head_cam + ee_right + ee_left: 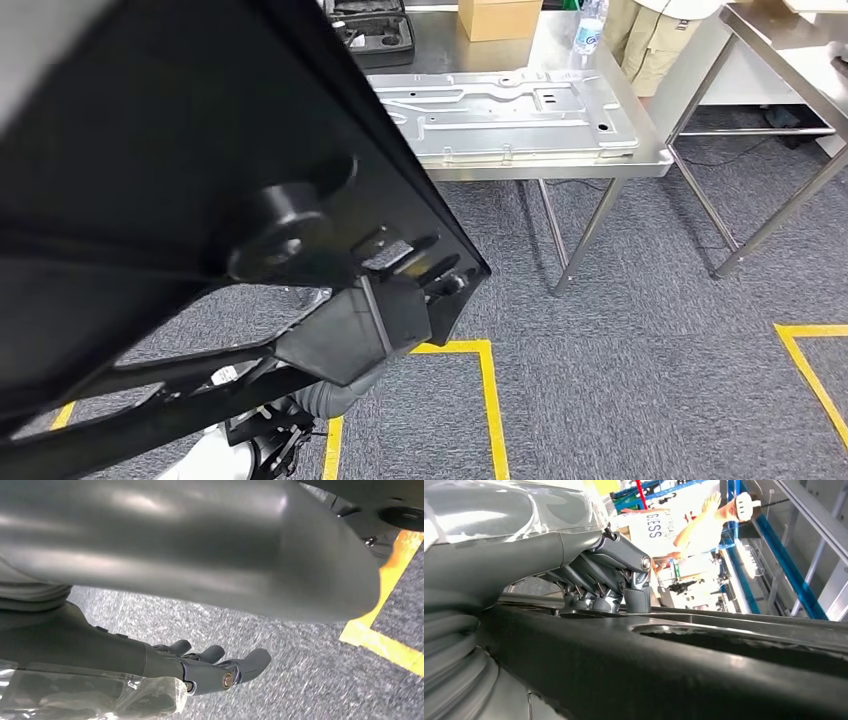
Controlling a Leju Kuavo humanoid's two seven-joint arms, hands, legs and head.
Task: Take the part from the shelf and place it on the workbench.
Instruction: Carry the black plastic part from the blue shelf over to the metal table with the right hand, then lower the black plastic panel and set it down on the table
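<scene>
Close before the head camera, a large black part [180, 170] fills the left and middle of the view, tilted, with a round boss and several slots near its lower right corner. Under that corner a dark grey hand [375, 325] shows against the part's edge; whether it is the left or the right hand cannot be told from this view.

From the left wrist, the left hand [616, 575] lies on the black part [674, 670], its fingers [636, 597] bent down with their tips touching the part's upper surface beside a long opening. It appears to grip the part across the rim, though the underside of the grasp is hidden.

From the right wrist, the right hand [210, 667] has its fingers [250, 662] stretched out, slightly apart, with grey carpet behind them; the thumb [200, 550] is a broad blur across the picture. Whether this hand touches the part cannot be told.

Farther off, a steel worktop [560, 168] stands on grey carpet [650, 330] marked with yellow tape lines [490, 400]. On it lie a pressed sheet-metal panel [510, 115], an open black case [372, 30], a cardboard box [498, 17] and a water bottle [590, 28]. A person in khaki trousers [650, 40] stands beyond the worktop's far corner.
</scene>
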